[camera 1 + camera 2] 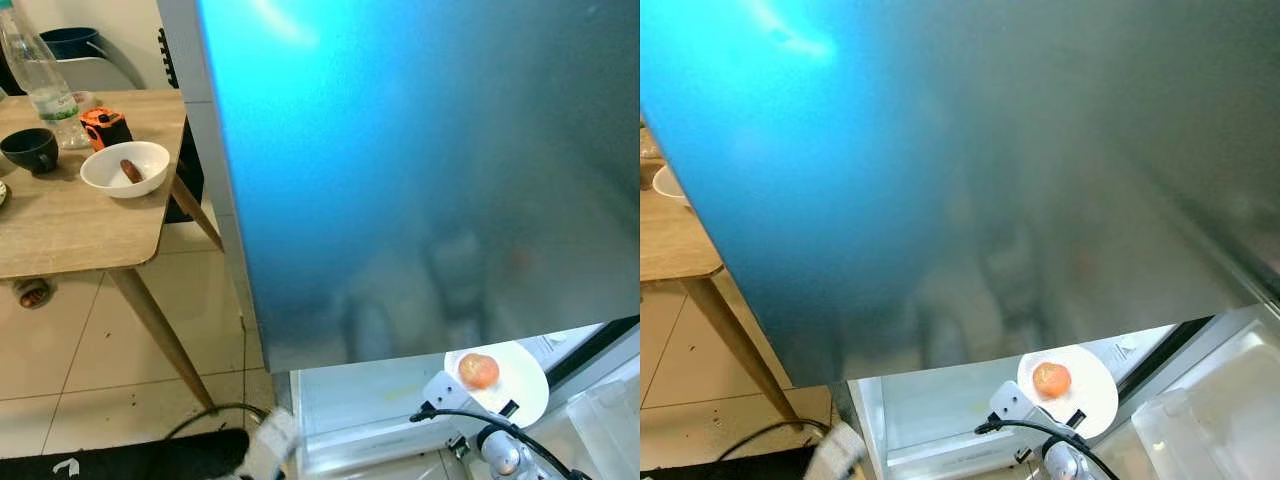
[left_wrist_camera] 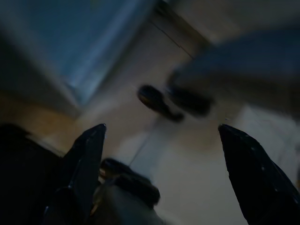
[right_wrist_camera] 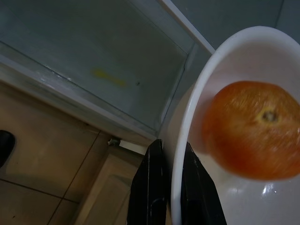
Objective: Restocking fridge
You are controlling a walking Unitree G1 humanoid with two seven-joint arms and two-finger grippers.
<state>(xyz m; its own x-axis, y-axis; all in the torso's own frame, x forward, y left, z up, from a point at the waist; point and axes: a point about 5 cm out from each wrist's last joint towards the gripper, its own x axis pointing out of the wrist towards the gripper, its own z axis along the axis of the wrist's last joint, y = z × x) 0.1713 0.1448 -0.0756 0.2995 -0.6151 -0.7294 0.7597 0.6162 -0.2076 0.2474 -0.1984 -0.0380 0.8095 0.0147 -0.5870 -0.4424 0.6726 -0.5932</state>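
Note:
A white bowl with one orange-red round fruit in it hangs low in front of the open fridge, over its lit lower shelf. My right gripper is shut on the bowl's rim, one finger inside and one outside; the fruit lies just beyond the fingers. The fridge door, a wide blue-grey panel, stands right before me and hides the upper shelves. My left gripper hangs low over the blurred floor, open with nothing between its fingers.
To the left stands a wooden table with a white bowl holding a sausage, a black cup, a plastic bottle and an orange gadget. A clear fridge bin sits at the lower right. Tiled floor lies under the table.

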